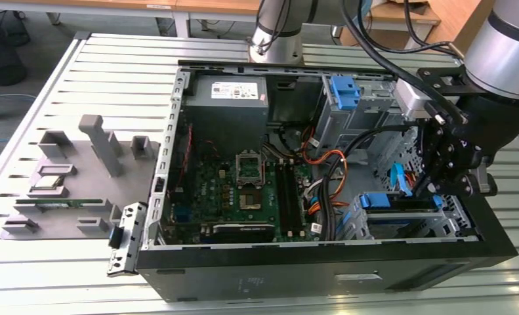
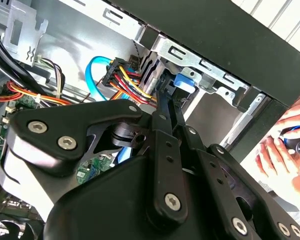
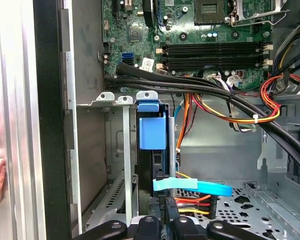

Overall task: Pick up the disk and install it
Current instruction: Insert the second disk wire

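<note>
Gripper (image 3: 165, 225) right down in the drive cage (image 1: 408, 220), fingers closed on the edge of the disk (image 3: 151, 165), which stands on edge in its slot, blue rail tab (image 3: 152, 131) up. Just beside it, the light-blue data cable (image 3: 192, 186) and coloured power wires (image 3: 192, 202). Farther in, the motherboard (image 1: 241, 190), then the grey power supply (image 1: 228, 92)
</note>
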`<control>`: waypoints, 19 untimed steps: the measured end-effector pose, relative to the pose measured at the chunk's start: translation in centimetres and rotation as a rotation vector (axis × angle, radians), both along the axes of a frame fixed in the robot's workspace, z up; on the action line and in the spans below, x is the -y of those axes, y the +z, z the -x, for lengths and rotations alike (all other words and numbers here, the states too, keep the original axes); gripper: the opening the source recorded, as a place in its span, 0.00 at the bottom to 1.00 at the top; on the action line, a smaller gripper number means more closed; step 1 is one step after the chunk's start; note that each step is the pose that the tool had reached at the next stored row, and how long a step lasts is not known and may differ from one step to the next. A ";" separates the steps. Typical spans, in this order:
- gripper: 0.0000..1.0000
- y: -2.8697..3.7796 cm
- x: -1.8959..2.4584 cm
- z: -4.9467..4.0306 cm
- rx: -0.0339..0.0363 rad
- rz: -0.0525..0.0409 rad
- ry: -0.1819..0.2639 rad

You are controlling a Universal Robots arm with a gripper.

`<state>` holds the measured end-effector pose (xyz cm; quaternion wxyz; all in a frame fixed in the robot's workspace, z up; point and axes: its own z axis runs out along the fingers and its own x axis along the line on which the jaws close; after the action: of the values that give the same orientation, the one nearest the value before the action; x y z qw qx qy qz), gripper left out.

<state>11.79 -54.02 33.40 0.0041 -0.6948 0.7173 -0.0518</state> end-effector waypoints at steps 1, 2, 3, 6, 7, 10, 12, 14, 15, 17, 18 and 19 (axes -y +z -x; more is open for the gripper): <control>0.16 -0.01 0.00 0.00 0.0000 -0.0001 0.000; 0.16 -0.01 0.00 0.00 0.0000 0.0000 0.000; 0.16 -0.02 0.00 0.00 0.0000 0.0000 0.000; 0.16 -0.05 0.00 0.00 0.0000 -0.0001 0.000; 0.16 -0.12 0.00 0.00 0.0001 -0.0003 0.000; 0.16 -0.12 0.00 0.00 0.0000 0.0000 0.000; 0.16 -0.13 0.00 0.00 0.0000 0.0000 0.000; 0.16 -0.13 0.00 0.00 0.0000 -0.0001 0.000; 0.16 -0.10 0.00 0.00 0.0000 -0.0004 0.000; 0.16 0.06 0.00 0.00 -0.0001 -0.0003 0.000; 0.16 0.11 0.00 0.00 0.0000 -0.0001 0.000; 0.16 0.10 0.00 0.00 0.0000 -0.0003 0.000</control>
<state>11.79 -54.02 33.50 0.0042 -0.6948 0.7173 -0.0517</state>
